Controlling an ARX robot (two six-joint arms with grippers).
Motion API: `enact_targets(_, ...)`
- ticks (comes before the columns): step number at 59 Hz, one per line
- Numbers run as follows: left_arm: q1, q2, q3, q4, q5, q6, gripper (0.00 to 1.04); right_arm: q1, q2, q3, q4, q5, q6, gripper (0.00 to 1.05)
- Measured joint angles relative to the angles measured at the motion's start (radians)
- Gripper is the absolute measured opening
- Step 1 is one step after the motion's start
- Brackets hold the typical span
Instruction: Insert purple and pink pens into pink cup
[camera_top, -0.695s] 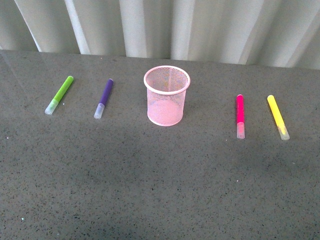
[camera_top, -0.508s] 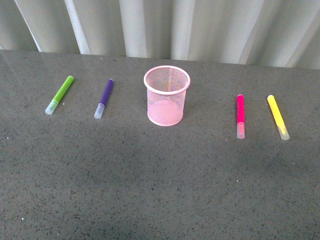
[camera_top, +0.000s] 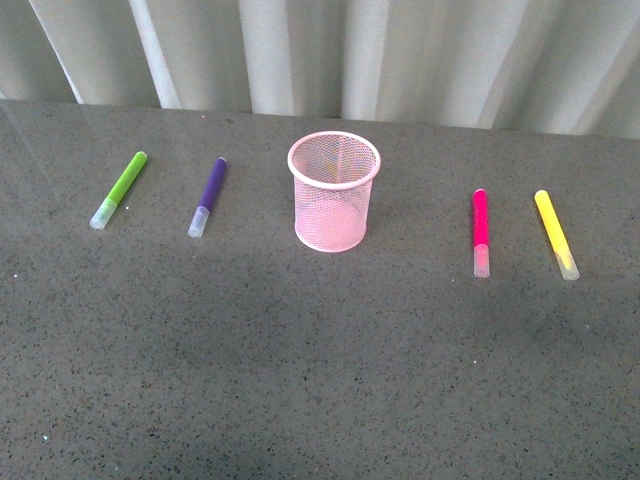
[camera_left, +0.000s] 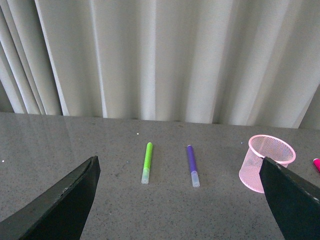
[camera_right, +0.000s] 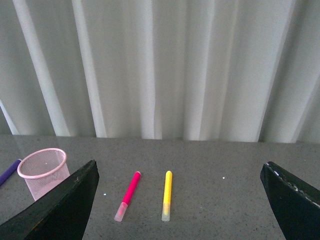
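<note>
The pink cup (camera_top: 334, 191) stands upright and empty at the table's far middle. The purple pen (camera_top: 208, 196) lies to its left, the pink pen (camera_top: 480, 231) to its right, both flat with clear caps toward me. Neither arm shows in the front view. My left gripper (camera_left: 180, 200) is open and empty, well back from the purple pen (camera_left: 192, 165) and the cup (camera_left: 267, 163). My right gripper (camera_right: 180, 200) is open and empty, well back from the pink pen (camera_right: 128, 194); the cup (camera_right: 43, 171) also shows there.
A lime-green pen (camera_top: 119, 189) lies left of the purple pen, and a yellow pen (camera_top: 555, 233) lies right of the pink pen. A pale pleated curtain (camera_top: 340, 55) hangs along the table's far edge. The grey speckled table (camera_top: 300, 380) stretches toward me.
</note>
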Motion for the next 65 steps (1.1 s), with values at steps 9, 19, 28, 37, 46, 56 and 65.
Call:
enact_targets(9, 0.0, 0.0, 0.0, 0.0, 0.0, 0.0, 0.98, 0.0, 0.0, 0.0, 0.0, 0.0, 0.0, 0.98)
enact_targets(19, 0.0, 0.0, 0.0, 0.0, 0.0, 0.0, 0.98, 0.0, 0.0, 0.0, 0.0, 0.0, 0.0, 0.98)
enact_targets(28, 0.0, 0.0, 0.0, 0.0, 0.0, 0.0, 0.98, 0.0, 0.0, 0.0, 0.0, 0.0, 0.0, 0.98)
enact_targets(37, 0.0, 0.0, 0.0, 0.0, 0.0, 0.0, 0.98, 0.0, 0.0, 0.0, 0.0, 0.0, 0.0, 0.98)
enact_targets(46, 0.0, 0.0, 0.0, 0.0, 0.0, 0.0, 0.98, 0.0, 0.0, 0.0, 0.0, 0.0, 0.0, 0.98)
enact_targets(56, -0.06, 0.208, 0.085, -0.101, -0.17, -0.167, 0.98, 0.0, 0.0, 0.0, 0.0, 0.0, 0.0, 0.98)
enact_targets(65, -0.084, 0.598, 0.216, 0.234, -0.119, -0.168, 0.98, 0.0, 0.0, 0.0, 0.0, 0.0, 0.0, 0.98)
